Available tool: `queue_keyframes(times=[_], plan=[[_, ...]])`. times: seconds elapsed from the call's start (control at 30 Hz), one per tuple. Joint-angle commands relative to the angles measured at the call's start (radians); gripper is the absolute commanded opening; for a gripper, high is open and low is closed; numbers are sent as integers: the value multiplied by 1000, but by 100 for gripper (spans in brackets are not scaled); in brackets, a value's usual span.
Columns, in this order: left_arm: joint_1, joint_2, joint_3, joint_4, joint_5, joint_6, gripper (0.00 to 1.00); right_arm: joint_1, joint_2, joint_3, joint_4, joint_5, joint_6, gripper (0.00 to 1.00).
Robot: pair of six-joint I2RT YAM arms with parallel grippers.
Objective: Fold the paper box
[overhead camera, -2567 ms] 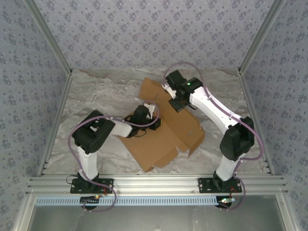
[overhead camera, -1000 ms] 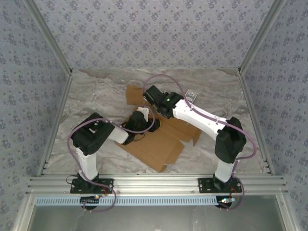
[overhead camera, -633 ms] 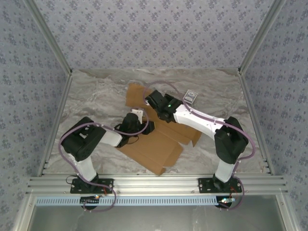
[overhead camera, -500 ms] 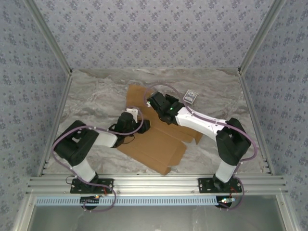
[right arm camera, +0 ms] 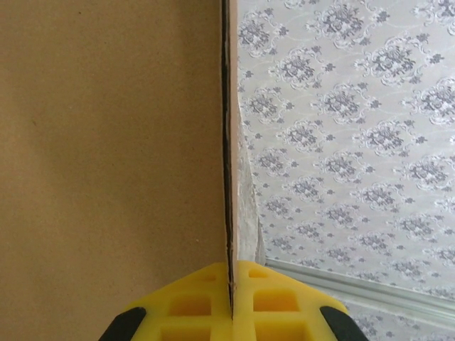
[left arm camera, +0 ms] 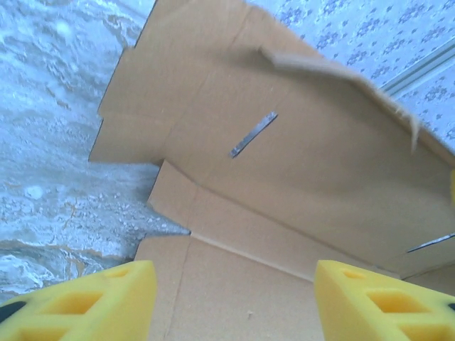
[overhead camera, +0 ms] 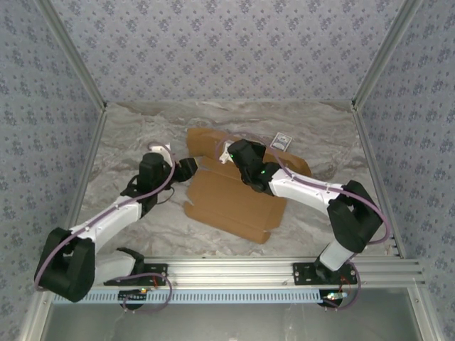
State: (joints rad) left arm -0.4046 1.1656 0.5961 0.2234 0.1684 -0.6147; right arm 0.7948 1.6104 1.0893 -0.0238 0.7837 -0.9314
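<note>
The paper box [overhead camera: 231,195] is a brown cardboard sheet lying partly folded in the middle of the marble table, its far panel lifted. My right gripper [overhead camera: 227,151] is shut on the edge of that lifted panel; in the right wrist view the yellow pads [right arm camera: 192,302] pinch the thin cardboard edge [right arm camera: 226,177], and the panel's face [right arm camera: 106,142] spreads to the left. My left gripper [overhead camera: 190,169] stands open just off the sheet's left edge. In the left wrist view its gripper [left arm camera: 234,302] has nothing between the yellow fingers [left arm camera: 92,298], and the creased cardboard [left arm camera: 284,142] lies ahead.
A small white-and-dark card [overhead camera: 281,141] lies on the table behind the right arm. Patterned walls and aluminium posts close the table on three sides. Bare marble [overhead camera: 128,149] stretches left of the sheet.
My left gripper has let go of the cardboard, opened and drawn back to the left as its arm folded back. The right gripper has stayed shut on the panel while the sheet folded and shifted.
</note>
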Motion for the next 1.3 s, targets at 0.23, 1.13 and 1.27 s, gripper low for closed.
queue_keyframes(times=[0.23,1.13,1.27], plan=[[15,86,335,-284,89,63,64,-22,-106,-26,-57,-101,23,0],[-67,503,798,-540,211,186,53,-4,-93,-14,-77,-97,42,0],[-66,522,801,-510,233,162,50,1,-91,-19,-65,-100,43,0]])
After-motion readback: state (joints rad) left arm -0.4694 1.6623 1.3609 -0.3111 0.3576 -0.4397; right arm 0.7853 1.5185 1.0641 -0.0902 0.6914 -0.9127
